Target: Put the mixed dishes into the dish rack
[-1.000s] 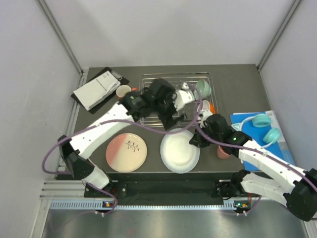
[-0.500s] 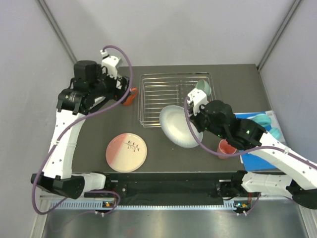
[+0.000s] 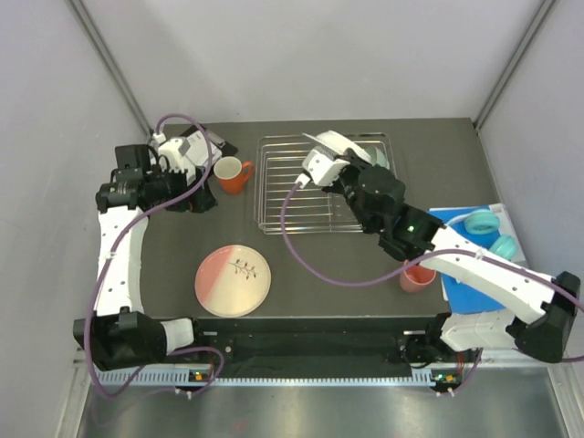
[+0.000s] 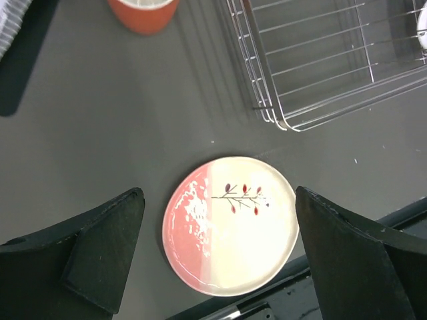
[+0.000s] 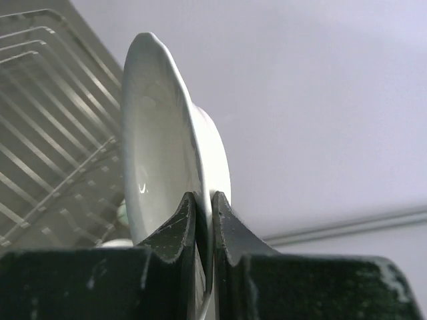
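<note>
My right gripper (image 5: 202, 197) is shut on the rim of the white plate (image 5: 153, 133), which it holds up on edge. In the top view that plate (image 3: 327, 141) hangs over the back of the dish rack (image 3: 310, 196), with the right gripper (image 3: 345, 157) just beside it. The mint green bowl (image 3: 377, 157) shows partly behind the arm. My left gripper (image 4: 217, 200) is open, high above the pink-and-cream plate (image 4: 230, 223), which lies flat on the table (image 3: 234, 280). The orange mug (image 3: 233, 173) stands left of the rack. The salmon-pink cup (image 3: 418, 276) sits at the front right.
A black-and-white booklet (image 3: 187, 146) lies at the back left, partly under my left arm. Turquoise ring-shaped items (image 3: 488, 234) rest on a blue sheet (image 3: 456, 292) at the right edge. Grey walls close in the table on three sides.
My right gripper has lifted the white plate off the table, tipped it on edge and carried it back over the rack. My left arm has swung from the rack to the far left.
</note>
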